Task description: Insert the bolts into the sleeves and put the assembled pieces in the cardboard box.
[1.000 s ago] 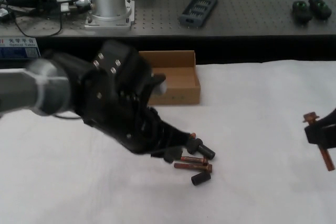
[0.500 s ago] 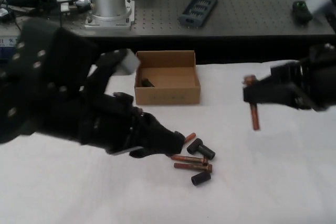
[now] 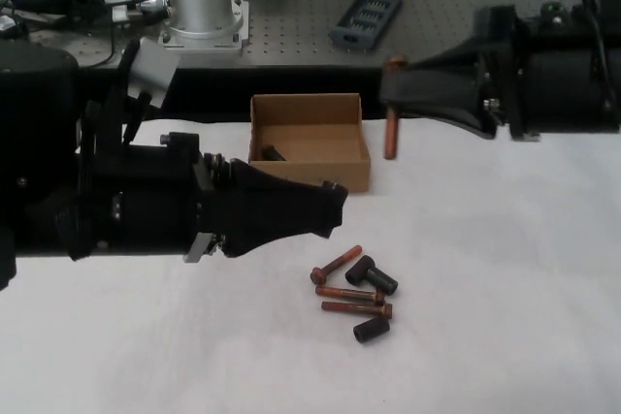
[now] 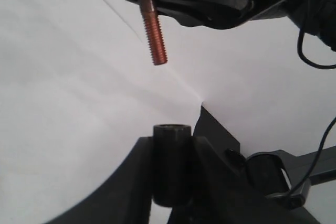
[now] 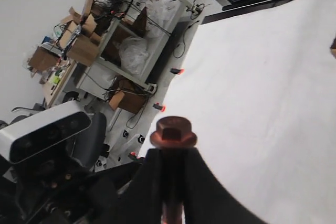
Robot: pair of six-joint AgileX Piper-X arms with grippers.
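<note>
Left gripper clamps a sleeve, right gripper a bolt right of the central cardboard box. Loose bolts and sleeves lie lower centre, with bare cloth around.

Your bench is covered by a white cloth. Toward its far edge you have an open brown cardboard box. On the near side of the box lies a loose cluster of three copper-coloured metal bolts and short black cylindrical sleeves, lying close together.
</note>
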